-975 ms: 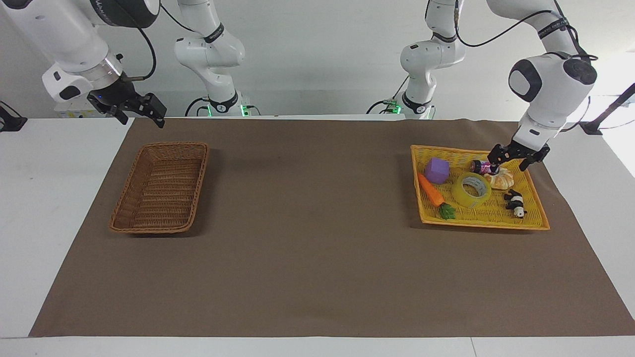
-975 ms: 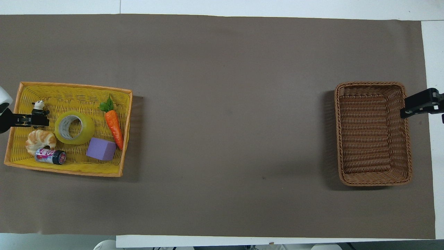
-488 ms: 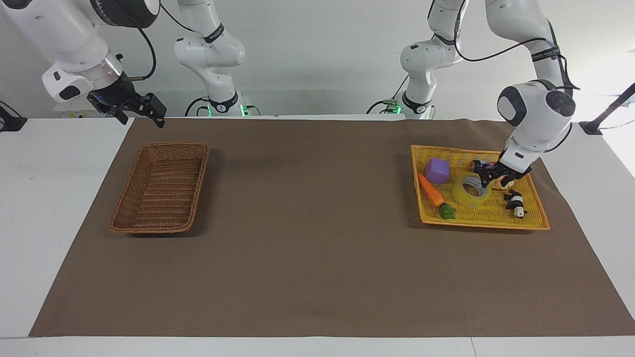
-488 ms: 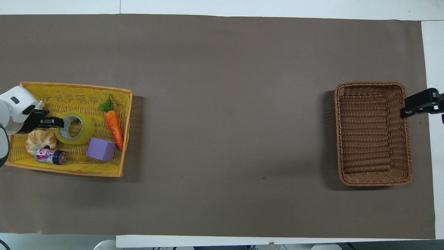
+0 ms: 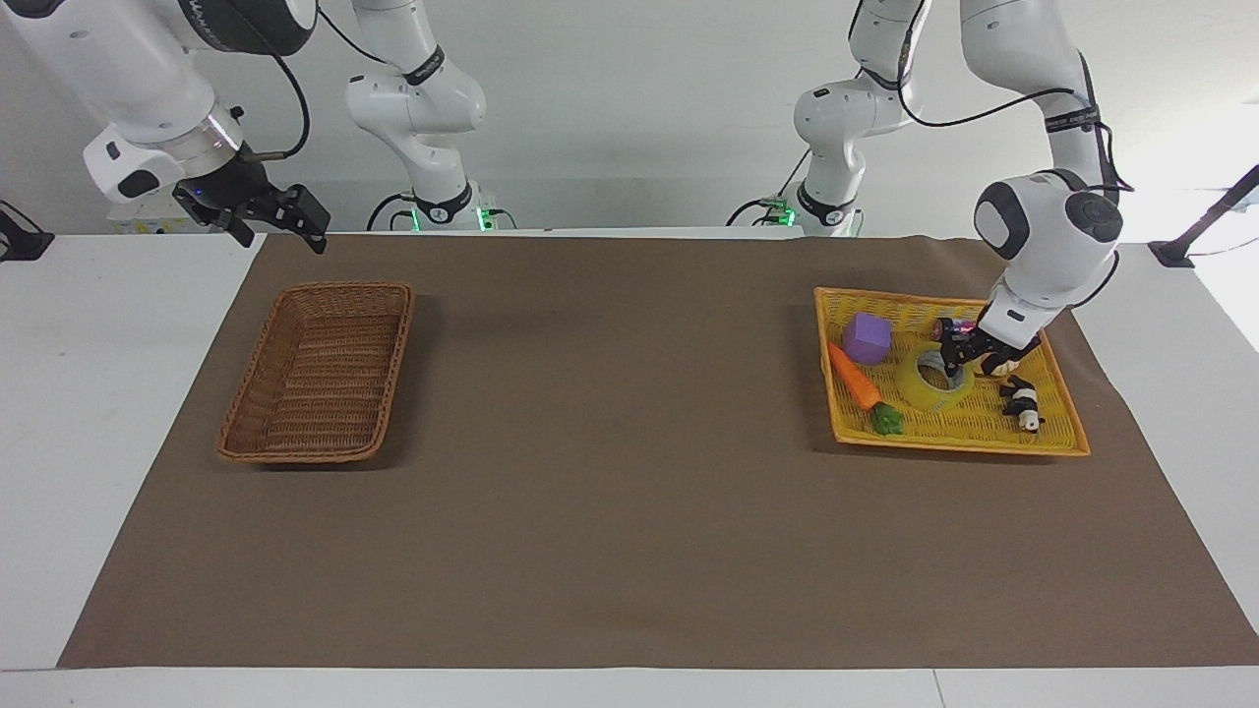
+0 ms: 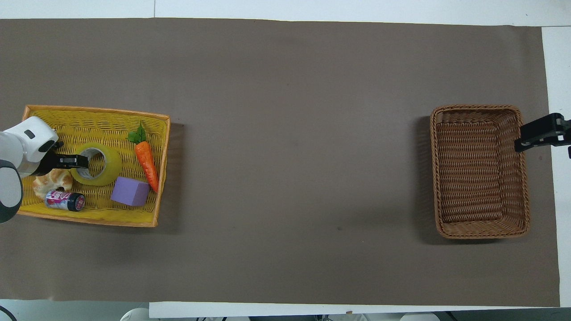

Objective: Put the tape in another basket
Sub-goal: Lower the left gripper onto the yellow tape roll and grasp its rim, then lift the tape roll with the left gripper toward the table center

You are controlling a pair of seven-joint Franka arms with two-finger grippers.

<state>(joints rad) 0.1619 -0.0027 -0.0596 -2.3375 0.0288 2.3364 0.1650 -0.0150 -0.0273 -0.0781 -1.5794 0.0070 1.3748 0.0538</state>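
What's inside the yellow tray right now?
In the yellow tray: tape with the left gripper at its wall, carrot, purple block, can, croissant. In the overhead view the arm covers the panda figure.

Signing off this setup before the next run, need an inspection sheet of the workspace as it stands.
Surface: white table under a brown mat.
Job's things: tape lies flat in the yellow tray basket at the left arm's end; brown wicker basket at the right arm's end has nothing in it.
Clutter: carrot, purple cube, croissant, small can and panda figure share the tray.
Hands: left hand is down at the tape's rim, a finger in the core, tape not lifted; right hand waits raised beside the wicker basket.
Cables: black leads along both arms, off the table.
Surroundings: plain white wall, black mounts at the table's edges.
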